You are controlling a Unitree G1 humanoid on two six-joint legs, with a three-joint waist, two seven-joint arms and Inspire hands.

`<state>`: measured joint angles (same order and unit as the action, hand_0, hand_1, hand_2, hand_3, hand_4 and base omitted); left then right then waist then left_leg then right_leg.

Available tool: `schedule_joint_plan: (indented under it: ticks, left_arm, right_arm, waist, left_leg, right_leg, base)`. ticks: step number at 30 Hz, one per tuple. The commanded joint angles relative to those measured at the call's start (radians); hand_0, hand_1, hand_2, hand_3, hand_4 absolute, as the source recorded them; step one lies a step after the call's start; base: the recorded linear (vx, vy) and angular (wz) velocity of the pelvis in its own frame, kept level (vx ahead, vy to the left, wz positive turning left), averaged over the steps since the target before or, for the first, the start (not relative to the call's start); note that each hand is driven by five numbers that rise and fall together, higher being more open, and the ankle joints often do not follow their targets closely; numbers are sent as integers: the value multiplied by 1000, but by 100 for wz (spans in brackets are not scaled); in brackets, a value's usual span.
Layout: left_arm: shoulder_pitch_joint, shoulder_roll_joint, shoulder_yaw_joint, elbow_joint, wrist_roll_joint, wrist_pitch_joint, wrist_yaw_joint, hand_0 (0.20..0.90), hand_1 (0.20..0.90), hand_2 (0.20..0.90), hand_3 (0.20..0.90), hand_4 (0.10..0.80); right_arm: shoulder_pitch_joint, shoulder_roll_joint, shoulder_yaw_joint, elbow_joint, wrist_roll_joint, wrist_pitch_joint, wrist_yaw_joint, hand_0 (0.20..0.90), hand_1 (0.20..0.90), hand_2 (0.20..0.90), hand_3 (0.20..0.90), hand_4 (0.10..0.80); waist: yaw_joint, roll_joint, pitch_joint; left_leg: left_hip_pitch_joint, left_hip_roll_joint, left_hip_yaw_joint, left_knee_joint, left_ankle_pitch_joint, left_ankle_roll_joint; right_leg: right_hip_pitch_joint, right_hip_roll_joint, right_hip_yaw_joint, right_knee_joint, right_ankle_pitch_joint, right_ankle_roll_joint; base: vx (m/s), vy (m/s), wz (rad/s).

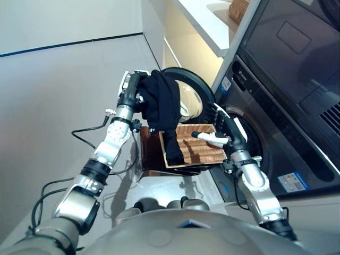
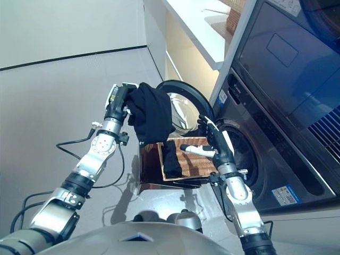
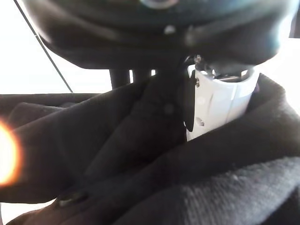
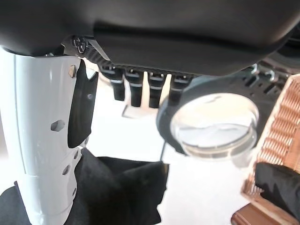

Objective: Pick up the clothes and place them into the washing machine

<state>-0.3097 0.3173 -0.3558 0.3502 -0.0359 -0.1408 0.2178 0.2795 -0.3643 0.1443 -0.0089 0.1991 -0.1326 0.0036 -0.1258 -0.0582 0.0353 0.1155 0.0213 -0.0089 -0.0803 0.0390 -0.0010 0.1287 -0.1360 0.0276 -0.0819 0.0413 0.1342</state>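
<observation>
A black garment (image 1: 162,109) hangs bunched from my left hand (image 1: 130,87), which is raised and shut on it. In the left wrist view the cloth (image 3: 140,154) wraps around the white-covered thumb (image 3: 218,101). Another black garment lies in a woven basket (image 1: 204,151) on a dark wooden stand. My right hand (image 1: 226,127) is held open over the basket's right side, with straight fingers (image 4: 140,89), holding nothing. It sits in front of the washing machine's drum opening (image 1: 254,143). The round door (image 1: 194,90) stands open behind the garment.
A dark stacked appliance (image 1: 297,48) sits above the washing machine. A white counter (image 1: 204,21) with a wicker basket (image 1: 238,9) lies beyond the door. Grey floor spreads to the left.
</observation>
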Motion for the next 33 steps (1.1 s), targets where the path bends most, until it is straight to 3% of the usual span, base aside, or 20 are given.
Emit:
schedule_joint_plan:
  ticks: [1,15,33]
  left_arm:
    - [-121,-22,70,-97,-45,-172,3,200,200,200,200,300]
    - [-117,-64,21,-236,-180,-147,-66,200,200,200,200,300]
    - [-103,-64,-4,-294,-215,-113,-94,200,200,200,200,300]
  right_arm:
    - [-63,-4,-60,-41,23,-136,-3,900,900,900,900,800]
    - [-155,12,2,23,-22,-119,-54,900,900,900,900,800]
    - [-219,-6,17,6,-122,-96,-101,900,900,900,900,800]
  waist:
    - [12,38,-87]
    - [44,46,-75]
    - [65,47,-66]
  left_leg:
    - [-23,15,-3,11,-39,-30]
    - [-28,11,-23,12,-35,-27]
    - [-31,9,-36,13,-36,-22]
  right_leg:
    - [-98,17,-5,131,-85,-8]
    - [-85,11,-26,126,-86,-12]
    - [-83,11,-36,129,-89,-16]
  base:
    - [0,0,0]
    - [-1,-2,2]
    - [0,0,0]
